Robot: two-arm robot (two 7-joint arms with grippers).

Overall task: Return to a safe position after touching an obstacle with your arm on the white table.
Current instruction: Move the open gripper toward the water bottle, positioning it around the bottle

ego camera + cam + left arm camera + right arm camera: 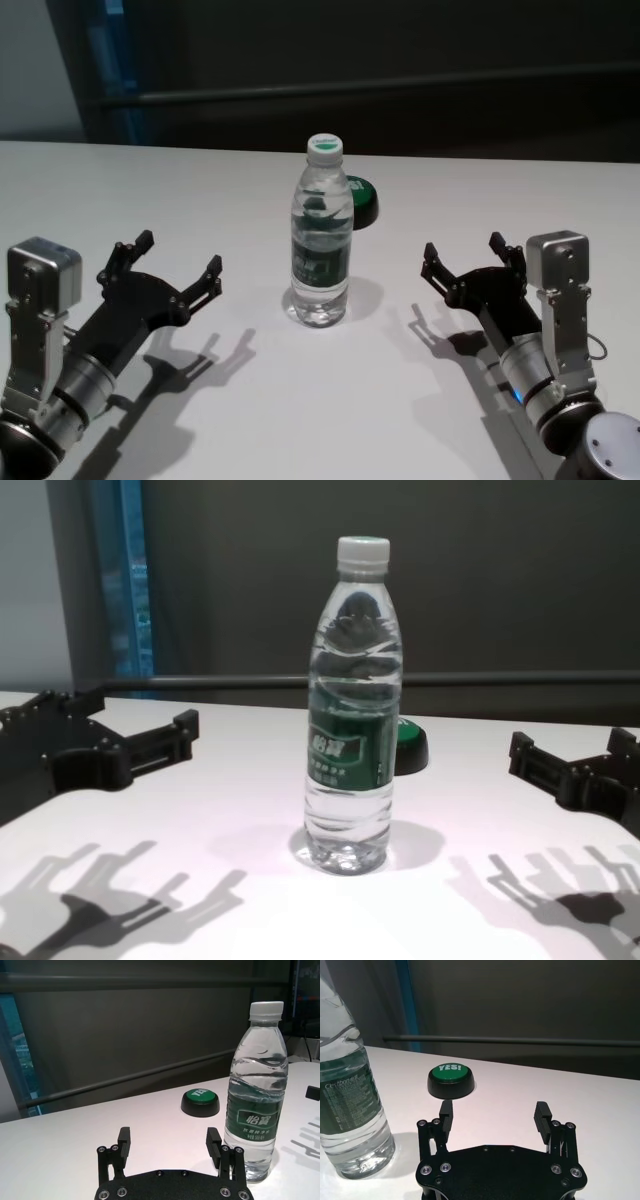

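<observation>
The obstacle, a clear water bottle (pixel 321 240) with a white cap and dark green label, stands upright in the middle of the white table (pixel 330 420). It also shows in the left wrist view (pixel 256 1095), the right wrist view (pixel 347 1095) and the chest view (pixel 352 710). My left gripper (pixel 172 262) hovers open to the bottle's left, apart from it, with nothing between its fingers (pixel 124 1141). My right gripper (pixel 470 255) hovers open to the bottle's right, also apart and holding nothing; its fingers (pixel 542 1116) show in the right wrist view.
A low black button with a green top (pixel 361 200) sits just behind and right of the bottle, also seen as the button (pixel 451 1080). The table's far edge (pixel 200 148) meets a dark wall with a rail.
</observation>
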